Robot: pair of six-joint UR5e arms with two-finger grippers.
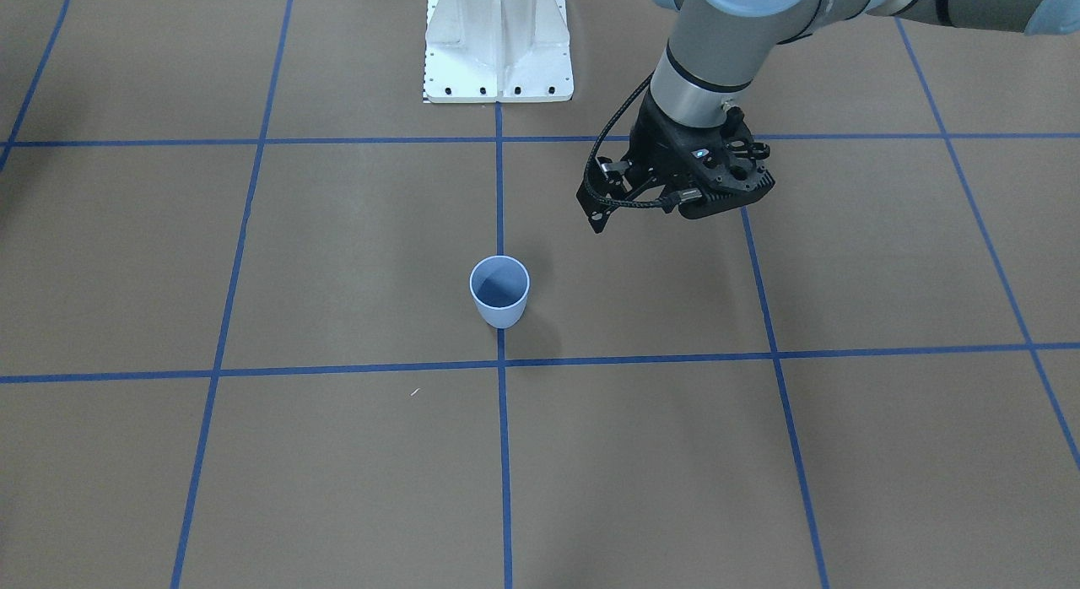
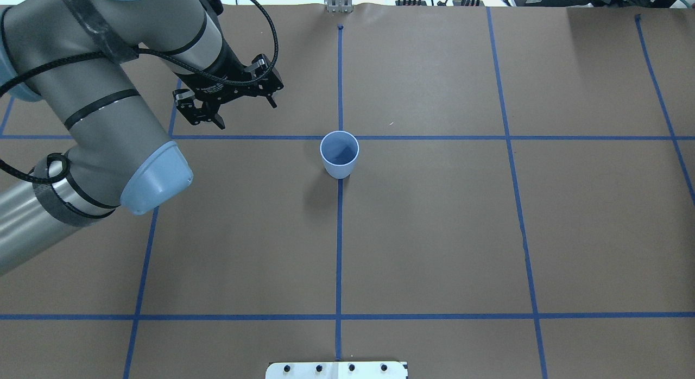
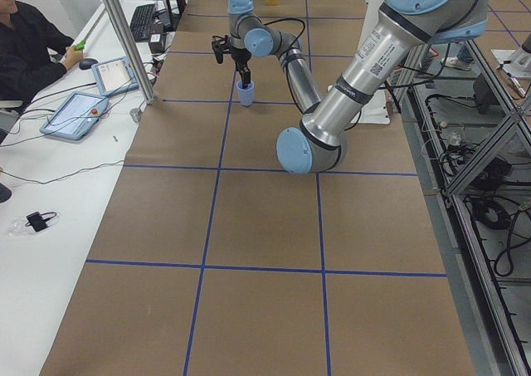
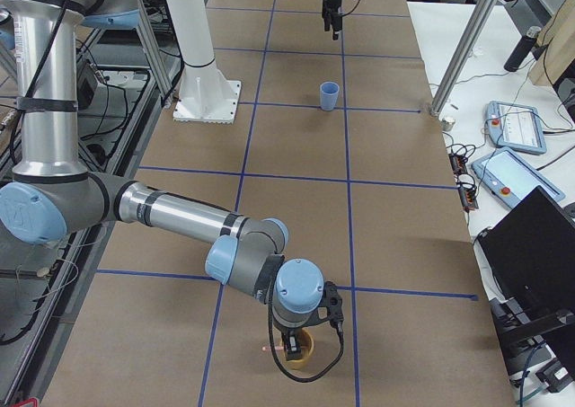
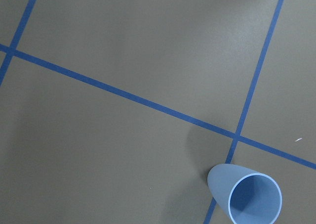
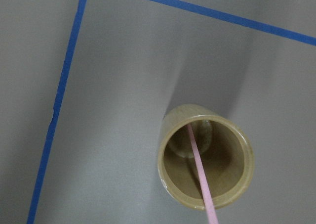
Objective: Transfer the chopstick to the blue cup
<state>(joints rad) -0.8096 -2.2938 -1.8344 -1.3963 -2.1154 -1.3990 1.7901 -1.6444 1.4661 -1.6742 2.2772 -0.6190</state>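
Note:
The blue cup stands upright and empty at the table's middle, on a blue tape line; it also shows in the overhead view and the left wrist view. My left gripper hovers open and empty to the cup's left. A pale pink chopstick leans inside a tan cup near the table's right end. My right gripper hangs directly over that tan cup. I cannot tell whether it is open or shut.
The white robot base stands behind the blue cup. An operator, tablets and a metal pole are along the table's far side. Blue tape lines grid the brown table.

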